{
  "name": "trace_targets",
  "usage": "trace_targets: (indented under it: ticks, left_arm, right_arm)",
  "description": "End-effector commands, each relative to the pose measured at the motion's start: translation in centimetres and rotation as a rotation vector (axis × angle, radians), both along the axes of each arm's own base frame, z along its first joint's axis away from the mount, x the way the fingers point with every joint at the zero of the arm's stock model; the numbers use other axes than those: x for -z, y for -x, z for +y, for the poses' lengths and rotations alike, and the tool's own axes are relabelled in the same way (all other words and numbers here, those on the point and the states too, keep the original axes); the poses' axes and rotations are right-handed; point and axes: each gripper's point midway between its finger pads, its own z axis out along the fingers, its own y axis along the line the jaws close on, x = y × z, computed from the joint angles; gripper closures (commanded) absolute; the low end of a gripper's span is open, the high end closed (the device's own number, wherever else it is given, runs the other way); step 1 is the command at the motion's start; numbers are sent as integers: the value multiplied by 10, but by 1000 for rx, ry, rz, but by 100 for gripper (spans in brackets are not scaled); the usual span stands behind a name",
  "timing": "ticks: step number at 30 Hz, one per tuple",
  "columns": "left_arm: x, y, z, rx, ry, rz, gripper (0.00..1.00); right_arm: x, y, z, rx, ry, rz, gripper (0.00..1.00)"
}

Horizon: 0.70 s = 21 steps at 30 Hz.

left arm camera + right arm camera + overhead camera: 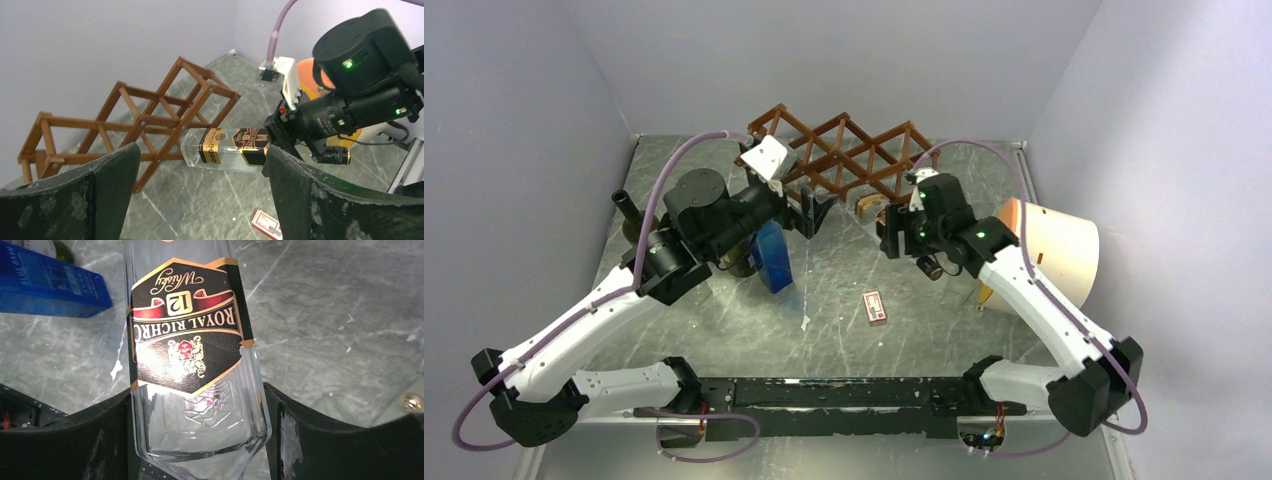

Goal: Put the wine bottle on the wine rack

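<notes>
The clear glass wine bottle (pixel 225 147) with its black, gold and red label lies roughly level in the right pincer (pixel 197 405). Its free end is just beside the near end of the reddish-brown wooden lattice wine rack (pixel 150 120), and whether glass and slat touch cannot be told. It is not yet in any cell. The rack stands at the far side of the grey marbled desk (pixel 924 320), close to the back wall. From here the likeliest trouble is the blunt end of the bottle catching a thin slat instead of entering a diamond opening, which would probably shove or tip the light frame. The smooth glass could also twist or slide between the pads, since it is held near one end with most of its length hanging out. The right pincer is closed on the bottle, both fingers pressed to its sides. The left pincer (pixel 814 215) is spread wide and holds nothing, hovering near the rack.
</notes>
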Motion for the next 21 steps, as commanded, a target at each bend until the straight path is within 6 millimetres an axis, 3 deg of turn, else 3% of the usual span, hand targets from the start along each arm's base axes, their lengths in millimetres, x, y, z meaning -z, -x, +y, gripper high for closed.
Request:
trace_targets:
  ticks: [1, 10, 15, 21]
  left_arm:
    - [15, 2, 20, -73, -42, 53, 1]
    - [36, 2, 53, -191, -91, 73, 1]
    - [28, 8, 53, -157, -74, 29, 0]
    - [28, 13, 51, -127, -78, 16, 0]
  right_arm:
    - [-21, -37, 34, 31, -61, -180, 100]
    - [25, -53, 45, 188, 8, -180, 100]
    - [41, -61, 43, 270, -5, -179, 100]
    - [45, -69, 41, 331, -26, -208, 100]
